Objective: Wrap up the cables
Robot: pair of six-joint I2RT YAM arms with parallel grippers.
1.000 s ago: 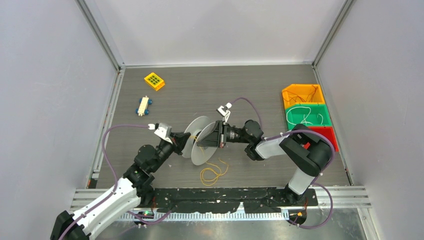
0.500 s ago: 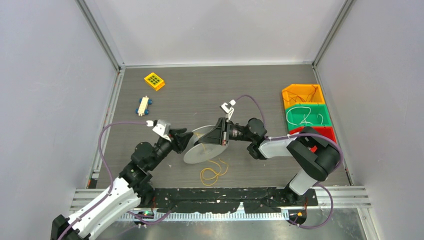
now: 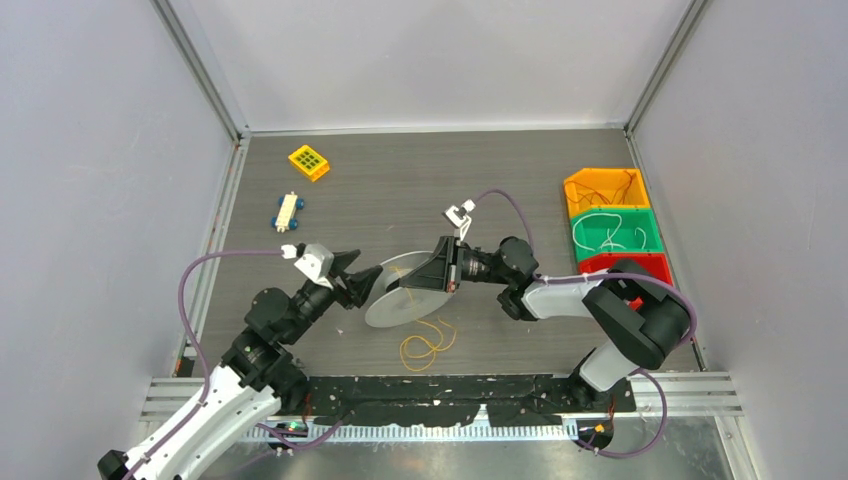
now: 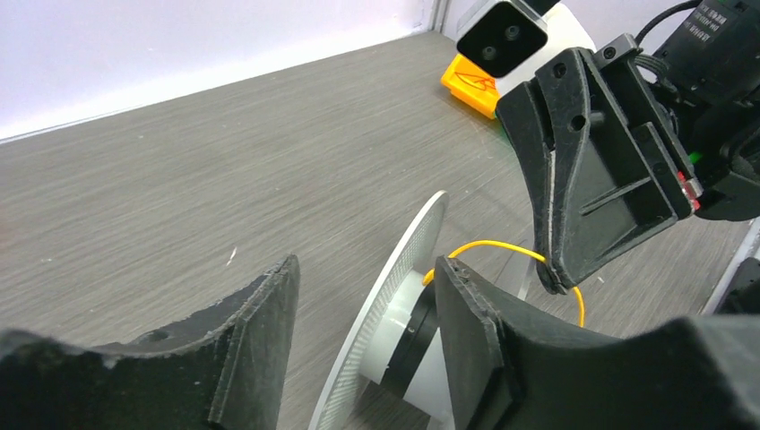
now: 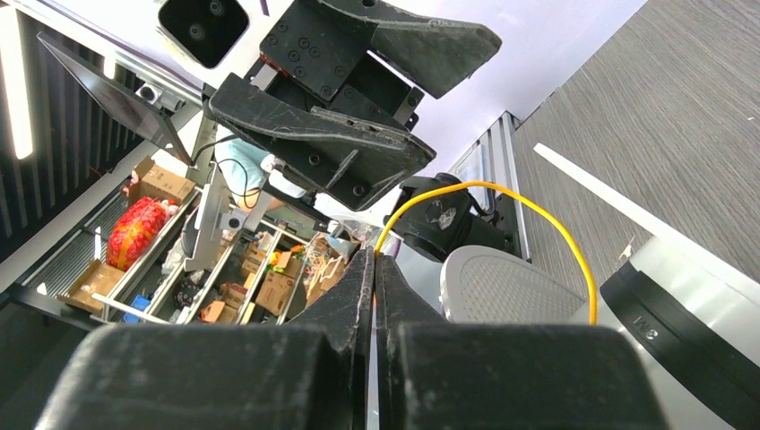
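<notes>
Beside the spool, the right gripper pinches the yellow wire, likely to feed it; the left gripper gapes empty at its rim.

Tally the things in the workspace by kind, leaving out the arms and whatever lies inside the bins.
Bins: 3 (orange bin, green bin, red bin)
Spool: 1
Yellow-orange wire: 1
Yellow block: 1
White-and-blue piece: 1
Total: 7
</notes>
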